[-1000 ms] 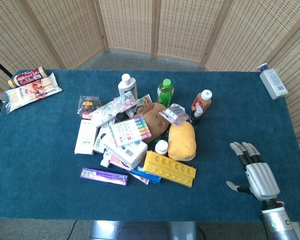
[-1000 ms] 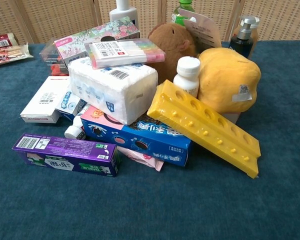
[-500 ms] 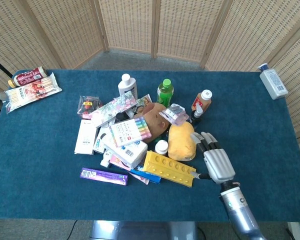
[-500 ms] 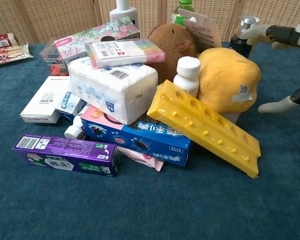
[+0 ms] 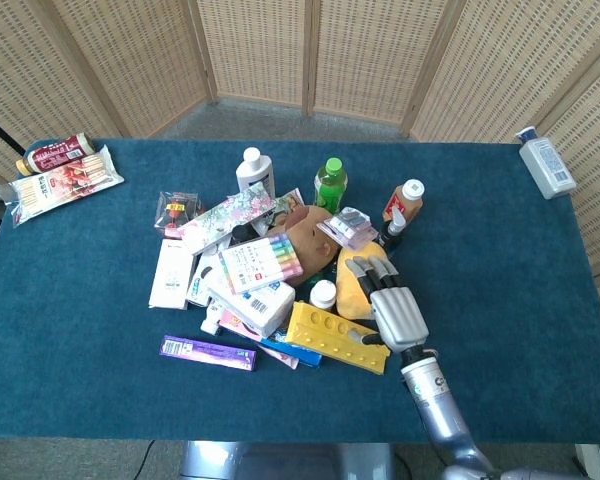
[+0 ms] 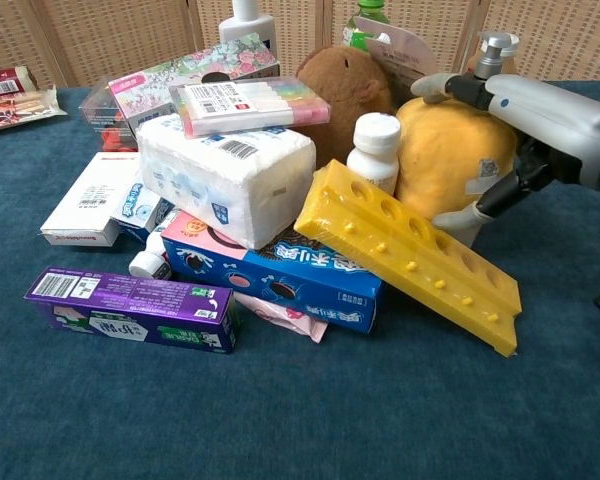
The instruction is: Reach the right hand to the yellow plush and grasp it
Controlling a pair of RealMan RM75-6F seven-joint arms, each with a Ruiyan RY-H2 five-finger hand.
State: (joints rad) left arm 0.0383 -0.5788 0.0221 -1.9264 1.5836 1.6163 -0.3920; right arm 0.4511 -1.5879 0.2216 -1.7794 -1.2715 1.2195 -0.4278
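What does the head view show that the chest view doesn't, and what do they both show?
Only the head view shows the white pump bottle at the table's far right corner and the right arm reaching in. Only the chest view shows the thumb low against the yellow plush with the fingers over its top. Both show the right hand at the plush, the yellow tray and the purple box.

I see a soft yellow plush (image 5: 360, 281) under my silver-grey robot hand (image 5: 392, 309), a yellow plastic tray (image 5: 338, 339), and a dark blue carpeted table (image 5: 500, 250).
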